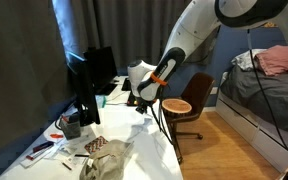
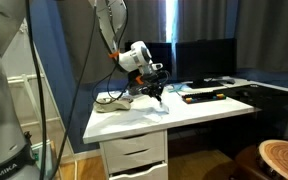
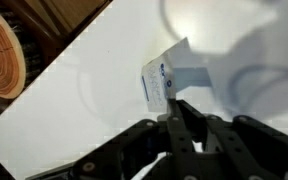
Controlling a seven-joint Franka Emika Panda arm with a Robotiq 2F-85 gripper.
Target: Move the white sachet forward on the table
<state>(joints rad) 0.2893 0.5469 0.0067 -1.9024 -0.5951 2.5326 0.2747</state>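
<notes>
White sachet (image 3: 167,78): small, flat, rectangular; plain white with blue print along one short end; tilted, with a soft grey shadow beside it.
Position: over a bare stretch of the white surface (image 3: 89,105), lower edge at the fingertips; too small to make out in both exterior views.
Gripper (image 3: 177,108): dark fingers drawn together to a point, pinched on the sachet's lower edge; just above the surface in both exterior views, gripper (image 1: 143,99), gripper (image 2: 157,95).
Surface (image 2: 179,118): long, white, matt desktop; white drawers (image 2: 134,157) beneath one end; surface (image 1: 152,150) cluttered at one end with small items and a pale crumpled cloth (image 1: 109,162).
On the surface, well apart from the sachet: dark monitor (image 1: 88,85).
Beside the surface: round wood-slice seat pad (image 1: 178,105), its ringed top also in the wrist view (image 3: 4,55); brown chair (image 1: 196,92) under it.
Room: dark grey curtains (image 2: 74,50); bed (image 1: 269,85) with pink bedding; wooden floor (image 1: 219,150).
</notes>
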